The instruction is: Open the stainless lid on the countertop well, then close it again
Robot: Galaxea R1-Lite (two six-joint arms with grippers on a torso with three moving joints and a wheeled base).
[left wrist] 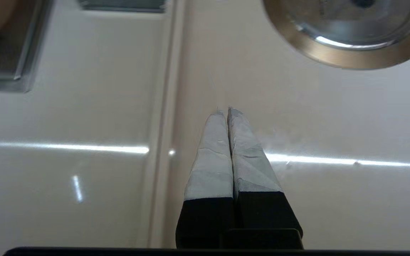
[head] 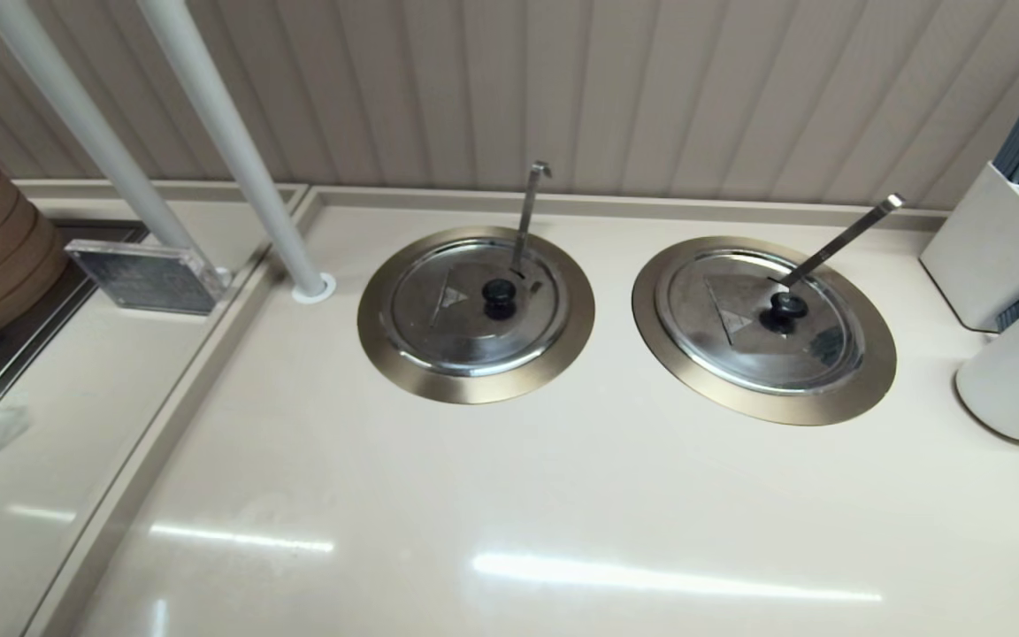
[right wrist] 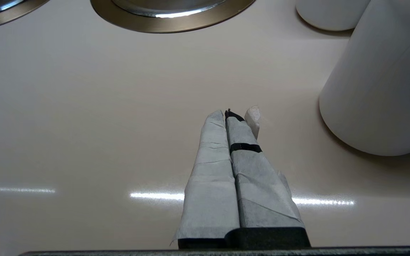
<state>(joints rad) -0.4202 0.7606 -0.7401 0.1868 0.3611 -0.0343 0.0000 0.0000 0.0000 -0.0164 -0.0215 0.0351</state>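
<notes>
The left gripper (left wrist: 225, 111) is showing two tapered fingers (left wrist: 210, 160) wrapped in pale grey tape over black bases. The right gripper (right wrist: 227, 114) is wearing similar wrinkled tape, with a thin black band (right wrist: 246, 147) crossing one finger.

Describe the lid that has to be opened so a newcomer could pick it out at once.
On the beige countertop two round steel lids sit in bronze-gold collars, side by side before the ribbed wall. The stainless lid is the left one, nearer the white pole. Its thin ladle rod stands nearly upright and ends in a hook, whereas the twin lid has a flat, hook-ended handle leaning right.
</notes>
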